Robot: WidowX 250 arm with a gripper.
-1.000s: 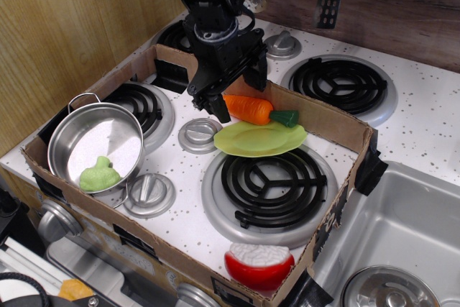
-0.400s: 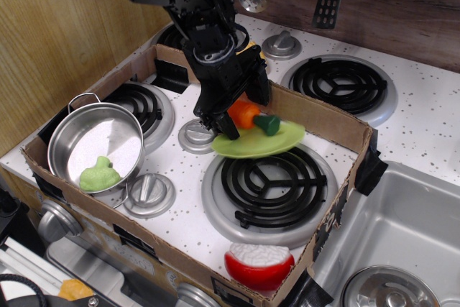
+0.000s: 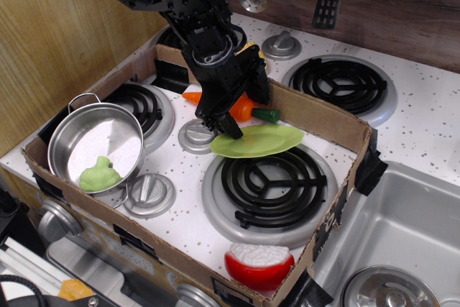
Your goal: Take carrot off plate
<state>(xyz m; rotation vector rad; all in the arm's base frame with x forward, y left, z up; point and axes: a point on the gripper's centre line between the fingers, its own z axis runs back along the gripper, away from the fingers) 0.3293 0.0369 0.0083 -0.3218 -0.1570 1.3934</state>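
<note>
Your gripper (image 3: 228,109) is clamped on the carrot (image 3: 243,108), now lifted and swung left, nearly clear of the plate (image 3: 269,140).

The arm is matte black throughout, built of chunky, rounded joint housings stacked above the cardboard box (image 3: 338,124). Thin black cables loop along its side. A pale grey ring circles the wrist just above the gripper (image 3: 241,109). The gripper is a boxy black block ending in long, flat, black fingers (image 3: 228,126).
</note>
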